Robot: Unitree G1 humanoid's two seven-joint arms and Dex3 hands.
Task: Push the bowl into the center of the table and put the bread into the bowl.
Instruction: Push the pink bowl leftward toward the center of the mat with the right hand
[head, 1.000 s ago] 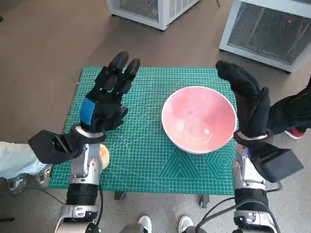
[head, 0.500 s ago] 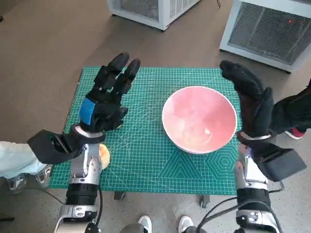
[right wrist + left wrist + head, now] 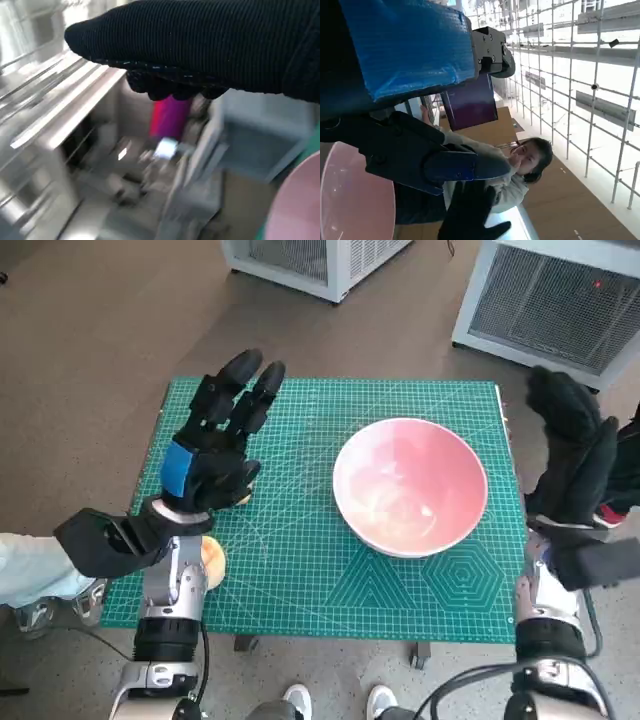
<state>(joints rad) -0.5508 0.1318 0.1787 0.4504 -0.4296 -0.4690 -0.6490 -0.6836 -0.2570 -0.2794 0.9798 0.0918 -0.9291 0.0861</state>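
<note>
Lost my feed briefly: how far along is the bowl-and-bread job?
The pink bowl sits on the green mat, right of center, with nothing inside. Neither hand holds anything: the right hand hangs off the table's right edge, the left hand hovers over the mat. The bread lies by the left wrist, still to be placed.

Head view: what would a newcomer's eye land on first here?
The big pink bowl on the green cutting mat, right of the mat's middle, with nothing in it. Next, the left hand with its blue-taped back raised over the mat's left side, and the gloved right hand raised off the table's right edge. The bread peeks out beside the left forearm.
</note>
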